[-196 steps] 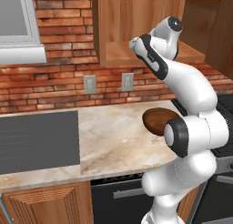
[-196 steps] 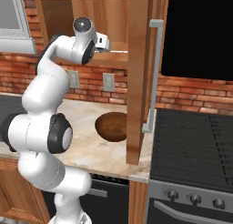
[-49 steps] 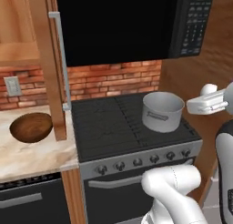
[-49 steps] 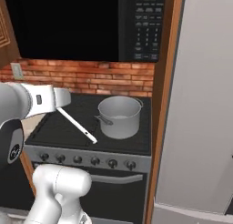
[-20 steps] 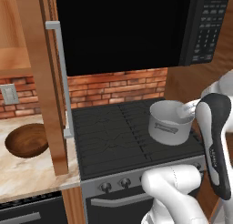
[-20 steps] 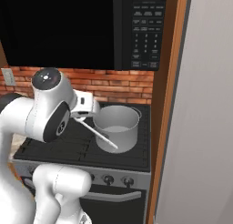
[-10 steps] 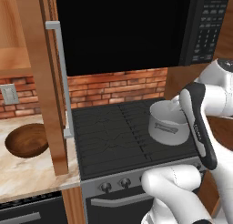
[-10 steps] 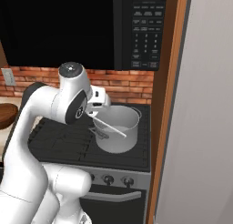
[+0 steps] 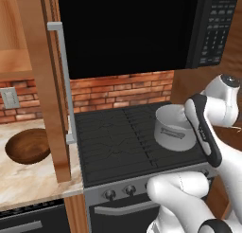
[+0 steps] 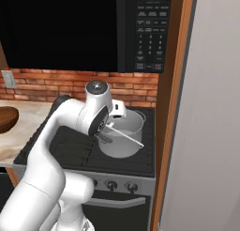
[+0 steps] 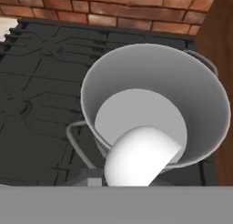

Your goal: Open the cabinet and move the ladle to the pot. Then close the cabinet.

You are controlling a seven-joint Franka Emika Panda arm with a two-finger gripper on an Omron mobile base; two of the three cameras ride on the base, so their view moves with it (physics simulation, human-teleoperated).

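Gripper [image 10: 110,123] poised over the pot [image 10: 123,137] on the stove [image 9: 123,142], at the right front burner. Fingers hidden behind the hand in the right base view, so opening not readable directly; cannot tell how far spread, though the ladle [image 10: 126,136] hangs from the hand with its thin handle slanting down across the pot's mouth. In the hand view, ladle cup [image 11: 141,157] seen large and white just over the pot rim [image 11: 136,54], above the pot's pale floor. Pot upright, side handles showing. Cabinet [image 9: 47,85] door standing open, edge-on at the left of the stove, long silver handle [image 9: 64,80] facing the stove. Wooden bowl [image 9: 27,145] on the counter [image 9: 33,180] beside the door. Microwave [image 10: 93,28] above the stove.

Compared with half a second ago: hand shifted only slightly, ladle already angled down across the pot's mouth then. Pot, bowl and cabinet door unmoved.
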